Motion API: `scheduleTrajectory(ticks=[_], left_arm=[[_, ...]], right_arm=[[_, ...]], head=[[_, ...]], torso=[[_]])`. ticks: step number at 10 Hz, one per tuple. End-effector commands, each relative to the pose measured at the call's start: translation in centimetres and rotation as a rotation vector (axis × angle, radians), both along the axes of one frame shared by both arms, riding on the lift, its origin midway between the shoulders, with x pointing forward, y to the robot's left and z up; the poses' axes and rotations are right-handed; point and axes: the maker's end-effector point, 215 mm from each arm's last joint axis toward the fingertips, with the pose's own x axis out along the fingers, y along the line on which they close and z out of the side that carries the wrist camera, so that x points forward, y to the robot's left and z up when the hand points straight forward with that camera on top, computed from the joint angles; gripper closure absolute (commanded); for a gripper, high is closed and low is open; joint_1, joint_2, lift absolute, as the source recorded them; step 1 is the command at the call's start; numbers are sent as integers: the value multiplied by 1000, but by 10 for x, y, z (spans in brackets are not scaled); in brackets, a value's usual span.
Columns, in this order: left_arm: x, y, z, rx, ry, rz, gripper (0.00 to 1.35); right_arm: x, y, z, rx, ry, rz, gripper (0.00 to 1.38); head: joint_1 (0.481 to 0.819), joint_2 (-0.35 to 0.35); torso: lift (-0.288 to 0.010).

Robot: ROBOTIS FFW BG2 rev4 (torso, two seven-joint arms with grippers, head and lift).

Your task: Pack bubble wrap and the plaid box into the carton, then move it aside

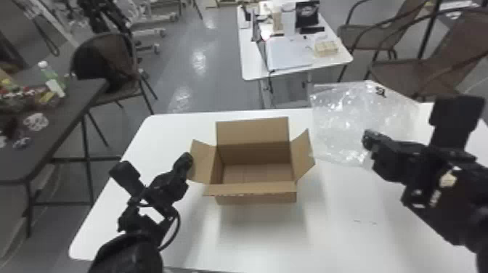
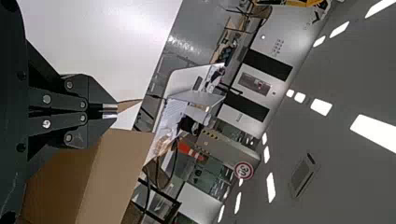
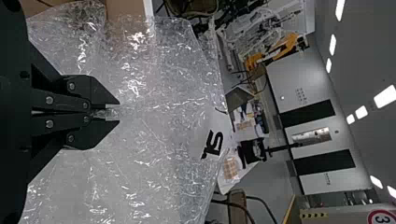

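Note:
Right of centre in the head view, my right gripper (image 1: 367, 139) is at the near part of the clear bubble wrap (image 1: 348, 119), which spreads beside the carton. In the right wrist view the gripper (image 3: 111, 112) is shut on a gathered bit of the bubble wrap (image 3: 154, 93). The brown carton (image 1: 256, 145) stands upright with its flaps up and its inside bare. My left gripper (image 1: 187, 159) is at the carton's left flap (image 1: 204, 163). Seen in the left wrist view, the left gripper (image 2: 112, 111) is shut on that flap (image 2: 127, 106).
The white table (image 1: 254, 239) bears the carton. A dark table with assorted items (image 1: 43, 127) stands at the left. Behind are another white table (image 1: 250, 69) and brown chairs (image 1: 410, 78).

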Motion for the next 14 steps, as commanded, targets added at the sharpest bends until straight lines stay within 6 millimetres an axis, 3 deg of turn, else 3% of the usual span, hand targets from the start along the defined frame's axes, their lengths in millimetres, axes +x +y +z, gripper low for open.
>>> scheduleTrajectory(ticks=[1, 3, 4, 9, 11, 14], left_arm=[[0, -2, -2, -1, 3, -1, 1211], [1, -3, -2, 1, 7, 3, 1211], [3, -6, -1, 4, 5, 0, 1211], [2, -32, 0, 0, -19, 81, 1211], [1, -37, 0, 7, -18, 102, 1211], [2, -32, 4, 3, -29, 107, 1211]], right_arm=[[2, 24, 31, 83, -44, 64, 1220], [6, 74, 60, 195, -73, 209, 1220], [6, 94, 63, 248, -57, 272, 1220], [2, 165, 24, 343, 97, 499, 1220], [-2, 177, -2, 337, 167, 511, 1220], [4, 161, -47, 226, 229, 467, 1220]], head=[[695, 249], [695, 276], [695, 300], [692, 350], [695, 350], [695, 350]], torso=[[-65], [-65], [-65], [-65], [-65], [-65]])
